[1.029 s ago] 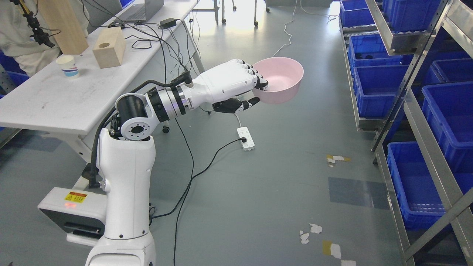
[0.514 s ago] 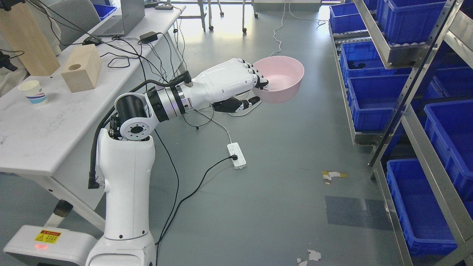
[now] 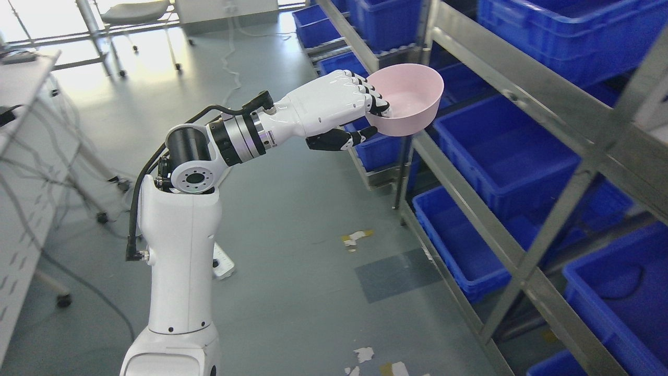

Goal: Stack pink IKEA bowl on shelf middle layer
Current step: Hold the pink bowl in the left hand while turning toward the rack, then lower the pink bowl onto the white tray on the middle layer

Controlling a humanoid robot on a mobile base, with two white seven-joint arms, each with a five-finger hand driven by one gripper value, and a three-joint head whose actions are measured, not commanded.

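Note:
My left hand [image 3: 365,117] is shut on the near rim of a pink bowl [image 3: 409,102], fingers inside and thumb under it. The bowl is held upright in the air, next to the front rail of a metal shelf [image 3: 501,94] at the right. The shelf's layers hold blue bins [image 3: 501,151]. The bowl hangs just left of the shelf's front edge, above a lower bin. My right arm is out of view.
The shelf's slanted post [image 3: 543,235] crosses the right side. More blue bins [image 3: 454,240] sit on the lower layer and further back [image 3: 313,23]. A white table [image 3: 26,156] with cables stands at the left. Grey floor with tape scraps [image 3: 357,237] lies between.
The whole picture has swung to the right: the table has slid off left and the shelf now fills the right. My left hand still holds the bowl, now close to the shelf.

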